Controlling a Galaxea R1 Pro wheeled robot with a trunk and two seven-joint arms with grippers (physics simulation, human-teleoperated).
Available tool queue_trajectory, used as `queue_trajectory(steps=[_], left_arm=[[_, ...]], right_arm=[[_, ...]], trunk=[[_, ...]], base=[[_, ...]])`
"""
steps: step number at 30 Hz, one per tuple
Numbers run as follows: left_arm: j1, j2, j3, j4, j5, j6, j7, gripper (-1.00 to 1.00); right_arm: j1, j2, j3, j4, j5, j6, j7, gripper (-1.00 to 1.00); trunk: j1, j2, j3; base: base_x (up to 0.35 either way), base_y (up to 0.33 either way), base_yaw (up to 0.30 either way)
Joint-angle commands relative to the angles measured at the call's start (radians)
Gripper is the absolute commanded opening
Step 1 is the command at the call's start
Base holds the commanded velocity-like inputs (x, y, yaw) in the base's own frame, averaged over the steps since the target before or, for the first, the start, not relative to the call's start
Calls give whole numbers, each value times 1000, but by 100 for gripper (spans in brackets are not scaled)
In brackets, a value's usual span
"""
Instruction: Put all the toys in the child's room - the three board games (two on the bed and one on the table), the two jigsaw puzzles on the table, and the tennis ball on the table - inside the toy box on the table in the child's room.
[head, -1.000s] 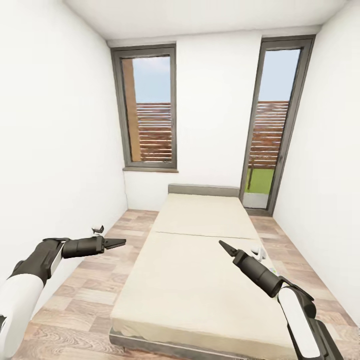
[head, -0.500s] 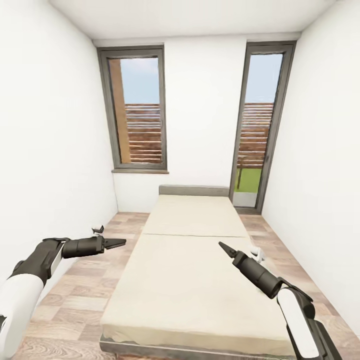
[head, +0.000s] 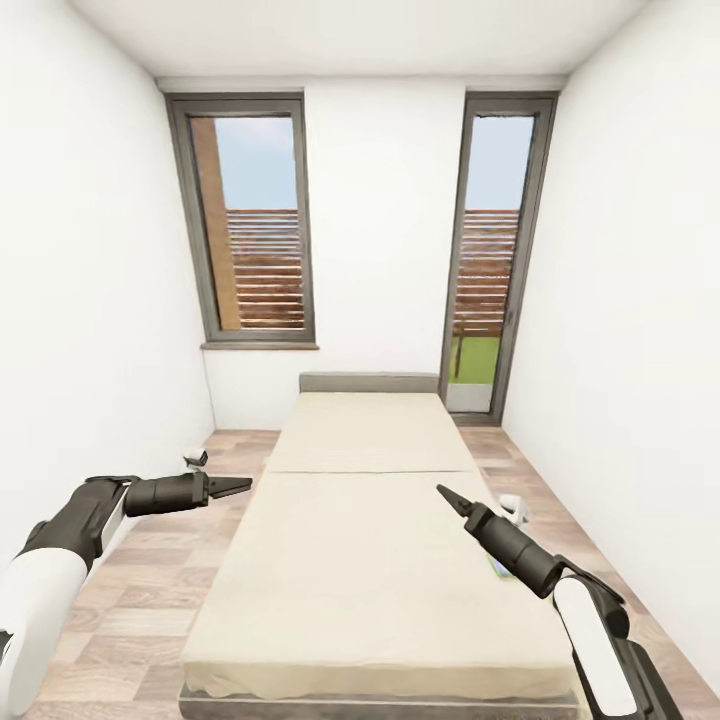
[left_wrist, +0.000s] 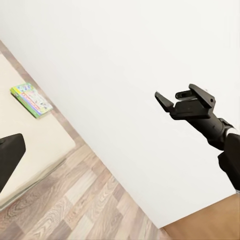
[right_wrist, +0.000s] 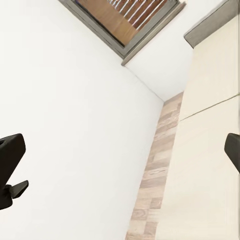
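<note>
Stands at the foot of the bed (head: 370, 520), looking along its length toward the grey headboard, the window (head: 250, 220) and the glass door (head: 490, 250). Holds the left gripper (head: 238, 486) out over the strip of wooden floor (head: 150, 600) beside the mattress, and the right gripper (head: 446, 494) above the right half of the mattress, both raised and pointing inward, probably to keep the arms away from the bed edge while the base is on its way. Shows the right gripper with the jaws clearly apart and nothing between them. Shows only one finger (left_wrist: 10, 155) of the left gripper in its own wrist view, far to the side, so apart as well by judgement, and also empty. Finds one board game (left_wrist: 31, 99), pale with green edges, lying flat on the mattress close to the side edge that faces the right wall, near the right arm. Looks like an approach step, with nothing collected so far and the toy box on the tabletop as the later goal. Leaves narrow floor lanes on both sides of the bed, each closed by a white wall, so little room for swinging an elbow outward. Calls for a reach from above, since a thin flat box so near the edge can slide off.
</note>
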Motion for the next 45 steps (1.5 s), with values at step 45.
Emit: queue_trajectory(steps=[45], left_arm=[[0, -4, 5, 1, -8, 10, -7, 100]], right_arm=[[-1, 0, -2, 7, -4, 6, 1, 100]], trunk=[[0, -1, 17]], base=[[0, -7, -142]])
